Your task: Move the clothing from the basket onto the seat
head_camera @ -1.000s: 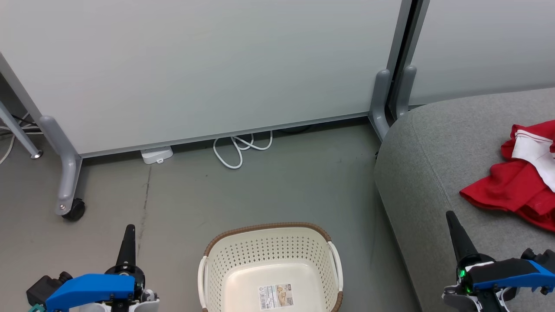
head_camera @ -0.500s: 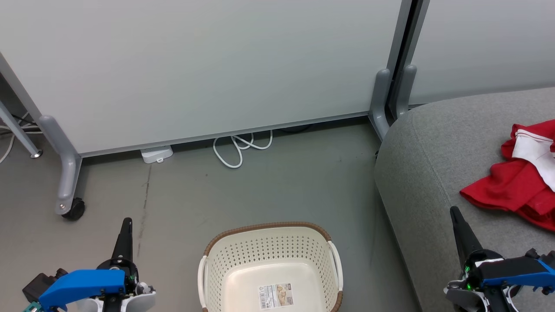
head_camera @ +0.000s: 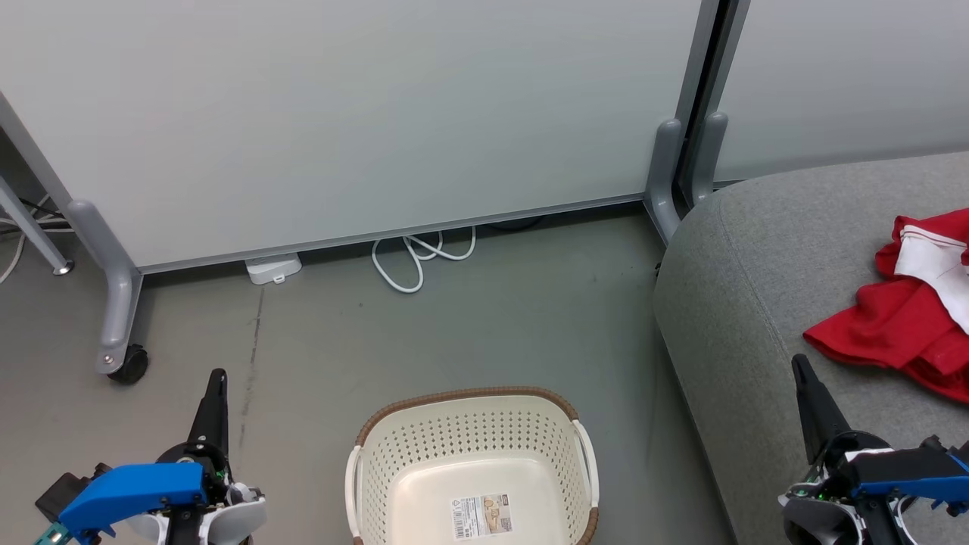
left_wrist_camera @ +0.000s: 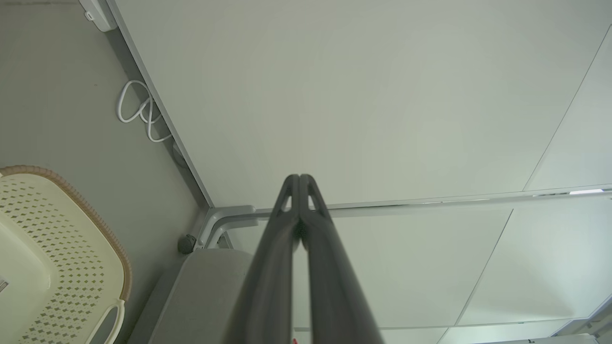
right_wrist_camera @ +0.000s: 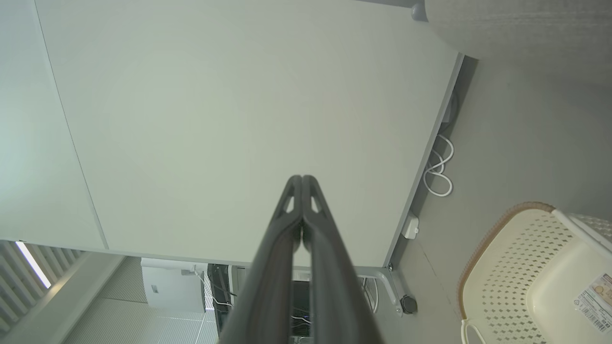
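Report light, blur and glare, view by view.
Head view: even light, sharp, soft shadow under the partition. Left wrist view: left tool blurred near the lens, glint on the partition rail. Right wrist view: overexposed light strip at lower left.

I saw the grey floor [head_camera: 469,333] carrying the basket [head_camera: 469,395], upright, with a looped white cable [head_camera: 412,265] and a small white box [head_camera: 272,269] lying farther back. On the seat [head_camera: 742,288] just beside the basket lay the clothing [head_camera: 886,325], crumpled.
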Available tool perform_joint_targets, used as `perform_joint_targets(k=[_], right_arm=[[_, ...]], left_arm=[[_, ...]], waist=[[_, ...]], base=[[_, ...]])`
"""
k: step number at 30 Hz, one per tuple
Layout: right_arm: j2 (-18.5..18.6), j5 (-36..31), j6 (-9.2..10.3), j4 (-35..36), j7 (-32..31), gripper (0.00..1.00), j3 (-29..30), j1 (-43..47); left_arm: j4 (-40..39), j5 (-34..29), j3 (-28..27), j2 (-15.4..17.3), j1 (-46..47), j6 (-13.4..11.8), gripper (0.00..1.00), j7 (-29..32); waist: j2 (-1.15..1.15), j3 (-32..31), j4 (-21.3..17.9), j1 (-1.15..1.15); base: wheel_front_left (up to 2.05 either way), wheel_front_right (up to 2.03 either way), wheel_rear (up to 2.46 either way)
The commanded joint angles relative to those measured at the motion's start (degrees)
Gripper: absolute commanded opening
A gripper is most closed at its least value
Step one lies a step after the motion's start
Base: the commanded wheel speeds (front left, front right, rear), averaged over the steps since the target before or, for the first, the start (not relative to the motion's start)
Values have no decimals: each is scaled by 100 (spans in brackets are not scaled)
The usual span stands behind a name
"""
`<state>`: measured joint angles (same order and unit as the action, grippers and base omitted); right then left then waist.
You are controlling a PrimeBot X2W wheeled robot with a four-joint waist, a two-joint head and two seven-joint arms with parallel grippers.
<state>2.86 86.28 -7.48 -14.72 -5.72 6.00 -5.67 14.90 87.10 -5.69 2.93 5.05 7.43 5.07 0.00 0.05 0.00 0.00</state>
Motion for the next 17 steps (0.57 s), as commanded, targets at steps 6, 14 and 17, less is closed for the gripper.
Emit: perform_joint_targets(k=[6,14,17], right_arm=[[3,353,-2,62,-57,0,40,-81],[3,643,-2,85,-94,0,66,-90],[3,620,-2,83,-94,0,63,-90]], left_arm=[[-75,294,-65,-7,132,10,0,99],[-109,554,-106,-9,159,10,0,177],[-105,533,-103,-9,149,10,0,173]], waist=[[0,6,0,0],[0,12,0,0],[0,12,0,0]], base=[[0,0,0],[0,0,0],[0,0,0]])
